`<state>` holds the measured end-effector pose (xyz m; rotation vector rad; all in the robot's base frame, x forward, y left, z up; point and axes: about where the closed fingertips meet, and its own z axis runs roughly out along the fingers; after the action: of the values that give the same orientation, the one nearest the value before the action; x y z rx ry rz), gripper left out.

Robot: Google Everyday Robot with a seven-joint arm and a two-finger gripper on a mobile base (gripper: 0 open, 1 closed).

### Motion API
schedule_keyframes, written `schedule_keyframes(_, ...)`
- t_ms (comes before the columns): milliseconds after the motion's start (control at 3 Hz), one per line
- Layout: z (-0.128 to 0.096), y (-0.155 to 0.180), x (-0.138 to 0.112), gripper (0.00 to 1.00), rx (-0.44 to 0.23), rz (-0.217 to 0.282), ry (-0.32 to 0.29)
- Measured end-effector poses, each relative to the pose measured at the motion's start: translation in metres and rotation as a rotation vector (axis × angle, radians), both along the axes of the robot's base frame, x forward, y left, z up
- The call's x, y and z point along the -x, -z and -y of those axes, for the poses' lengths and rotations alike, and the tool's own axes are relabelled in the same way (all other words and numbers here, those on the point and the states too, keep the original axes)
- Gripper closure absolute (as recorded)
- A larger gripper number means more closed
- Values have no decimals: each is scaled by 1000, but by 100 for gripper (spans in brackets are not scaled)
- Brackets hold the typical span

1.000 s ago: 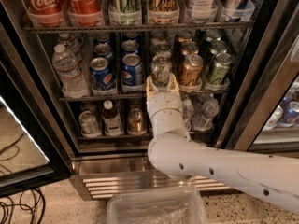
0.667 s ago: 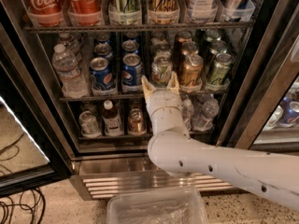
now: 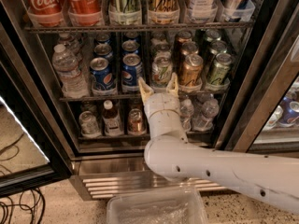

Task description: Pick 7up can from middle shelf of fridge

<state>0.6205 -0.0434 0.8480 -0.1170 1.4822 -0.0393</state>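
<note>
The fridge (image 3: 261, 101) stands open with its dark inside in view. The 7up can (image 3: 161, 70) is pale silvery-white with green lettering and stands at the front of the middle shelf (image 3: 112, 96), between a blue Pepsi can (image 3: 132, 72) and a gold can (image 3: 190, 69). My gripper (image 3: 159, 87) is open, its two cream fingers pointing up at the shelf's front edge, one on each side of the 7up can's base. The can stands on the shelf, apart from the fingers. My white arm (image 3: 210, 164) reaches in from the lower right.
Water bottles (image 3: 68, 69) stand at the shelf's left, olive-green cans (image 3: 218, 68) at its right. Coca-Cola and other tall cans (image 3: 84, 1) fill the rack above. Bottles and cans (image 3: 110, 118) fill the shelf below. A clear bin (image 3: 156, 208) sits on the floor. The glass door (image 3: 21, 139) hangs open at left.
My gripper has opened wider, its fingers still reaching the shelf's front edge.
</note>
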Motion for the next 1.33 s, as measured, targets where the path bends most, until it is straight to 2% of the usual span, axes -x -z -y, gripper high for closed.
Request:
schedule_keyframes(333, 0, 0, 9, 35, 2, 3, 13)
schedule_keyframes(667, 15, 1, -16, 36, 4, -1, 36)
schedule_keyframes(1000, 15, 2, -46, 36, 10, -3, 33)
schedule_keyframes(1333, 17, 3, -48, 34, 11, -7, 41)
